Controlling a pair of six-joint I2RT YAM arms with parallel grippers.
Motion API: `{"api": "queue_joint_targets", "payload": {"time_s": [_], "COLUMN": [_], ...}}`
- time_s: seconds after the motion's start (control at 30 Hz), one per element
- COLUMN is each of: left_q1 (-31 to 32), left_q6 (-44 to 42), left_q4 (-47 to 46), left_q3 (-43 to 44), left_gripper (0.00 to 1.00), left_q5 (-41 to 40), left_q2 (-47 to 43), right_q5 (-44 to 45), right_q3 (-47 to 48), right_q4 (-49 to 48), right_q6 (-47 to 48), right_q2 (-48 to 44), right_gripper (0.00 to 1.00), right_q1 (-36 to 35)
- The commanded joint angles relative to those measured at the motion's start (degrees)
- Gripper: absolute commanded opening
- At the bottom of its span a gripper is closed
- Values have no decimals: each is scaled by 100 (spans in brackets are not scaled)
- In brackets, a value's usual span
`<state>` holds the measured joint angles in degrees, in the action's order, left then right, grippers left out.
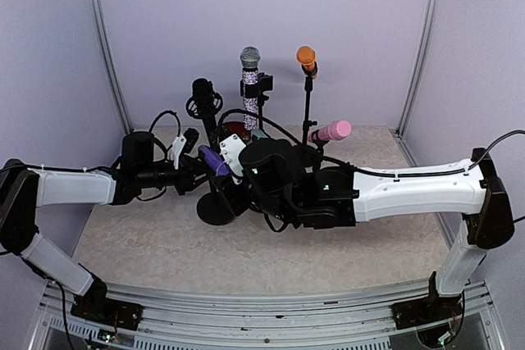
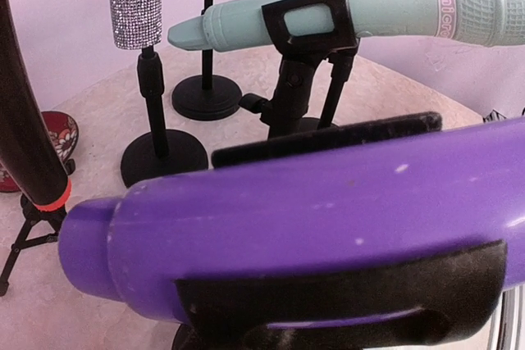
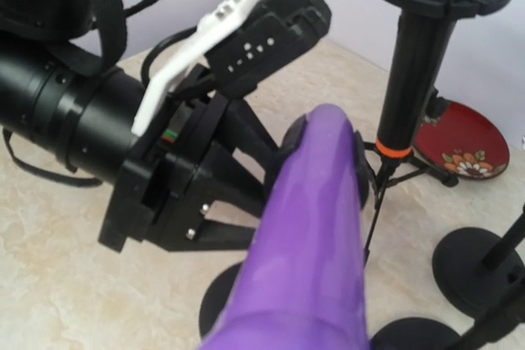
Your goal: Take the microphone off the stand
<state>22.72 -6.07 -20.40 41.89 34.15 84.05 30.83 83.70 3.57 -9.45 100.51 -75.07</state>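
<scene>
Step in hand, by my read: freeing purple mic [image 1: 213, 160] from its clip.

- **Purple mic:** just above round stand base [image 1: 215, 209], lying near level, tail end aimed away from base twd left arm.
- **L gripper** [image 1: 203, 166]: pinched narrow on stand just under mic's clip, clip's jaws on both sides of barrel in L wrist view.
- **R gripper** [image 1: 238, 170]: over base, at mic's head end. Can't tell if clamped or loose, fingers hidden in every view.
- **Clip:** can't tell whether released or not.

To do it well:
- Pull along barrel axis, not sideways. Prob a friction fit, so slide out w/ slight twist, no yank.
- Pin stand down w/ L side if poss, else risk of lifting whole stand off table.
- Go slow: smooth-looking plastic barrel, so risk of slip thru R gripper.
- Mind neighbours behind base: teal mic [image 2: 344, 14], glitter mic [image 1: 250, 96], black mic [image 1: 203, 92]. All near, easy to topple w/ a wide swing.
- Carry up and away from base twd near edge.
</scene>
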Motion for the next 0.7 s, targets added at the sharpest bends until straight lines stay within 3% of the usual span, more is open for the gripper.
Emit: {"api": "queue_joint_targets", "payload": {"time_s": [0.0, 0.4, 0.5, 0.67], "left_q1": [-479, -341, -330, -374], "left_q6": [250, 221, 97, -299], "left_q4": [718, 865, 1041, 1770], "left_q3": [13, 71, 48, 154], "left_gripper": [0, 0, 0, 9], "left_q5": [-2693, -2459, -1653, -45], "left_q2": [278, 306, 113, -329], "right_q5": [259, 655, 752, 719], "right_q3": [101, 78, 124, 681], "right_q4": [-155, 284, 263, 730], "right_q6": [-168, -185, -99, -116], "right_q2": [-1266, -1596, -1578, -1100], "right_gripper": [0, 0, 0, 0], "right_q1": [-596, -858, -858, -785]}}
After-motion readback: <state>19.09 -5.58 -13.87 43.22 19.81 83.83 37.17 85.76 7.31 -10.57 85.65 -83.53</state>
